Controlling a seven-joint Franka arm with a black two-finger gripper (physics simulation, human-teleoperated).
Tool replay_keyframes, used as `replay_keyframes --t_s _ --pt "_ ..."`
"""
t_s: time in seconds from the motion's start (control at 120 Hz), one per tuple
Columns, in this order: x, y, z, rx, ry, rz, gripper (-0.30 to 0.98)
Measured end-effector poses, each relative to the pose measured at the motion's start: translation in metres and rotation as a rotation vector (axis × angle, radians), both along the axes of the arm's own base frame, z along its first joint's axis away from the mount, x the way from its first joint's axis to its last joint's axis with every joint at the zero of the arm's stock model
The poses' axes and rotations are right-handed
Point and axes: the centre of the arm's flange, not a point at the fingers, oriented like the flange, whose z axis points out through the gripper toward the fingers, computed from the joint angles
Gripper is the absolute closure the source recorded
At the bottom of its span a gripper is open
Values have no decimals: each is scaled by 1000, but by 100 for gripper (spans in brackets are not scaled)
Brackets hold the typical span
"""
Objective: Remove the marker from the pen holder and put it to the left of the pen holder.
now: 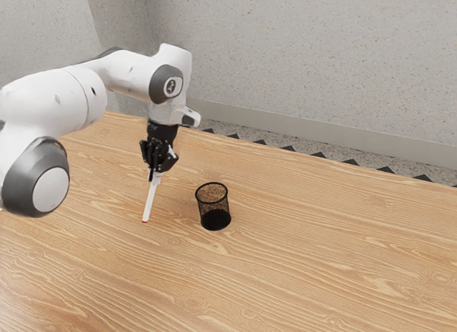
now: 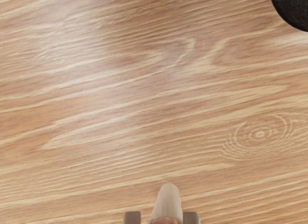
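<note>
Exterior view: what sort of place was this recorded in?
Probably a plain indoor room, simulated, serving as a robot workspace. A speckled wall with a pale baseboard stands behind a wood-grain table, and a robot arm reaches over the tabletop.

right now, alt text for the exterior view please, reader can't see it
A black gripper holds a white marker, red end down and slightly tilted, to the exterior view's left of a black mesh pen holder on a wooden table. The white arm comes in from the exterior view's left, with a speckled grey wall behind.
</note>
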Motion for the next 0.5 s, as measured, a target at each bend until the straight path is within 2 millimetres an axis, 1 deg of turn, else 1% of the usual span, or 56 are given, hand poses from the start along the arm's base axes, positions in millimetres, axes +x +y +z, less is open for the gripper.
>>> replay_keyframes --t_s 0.033,0.083,0.225,0.242,0.342,0.417,0.5 --pt "0 2 -12 -2 21 17 79" --pt "-1 4 -24 -3 42 38 79" --pt "-2 4 -46 2 82 77 79" --pt "-2 5 -47 1 84 81 77" --pt "-3 9 -54 -5 95 109 54" --pt "-1 10 -50 -5 85 123 39" --pt "0 12 -44 -2 73 138 27"
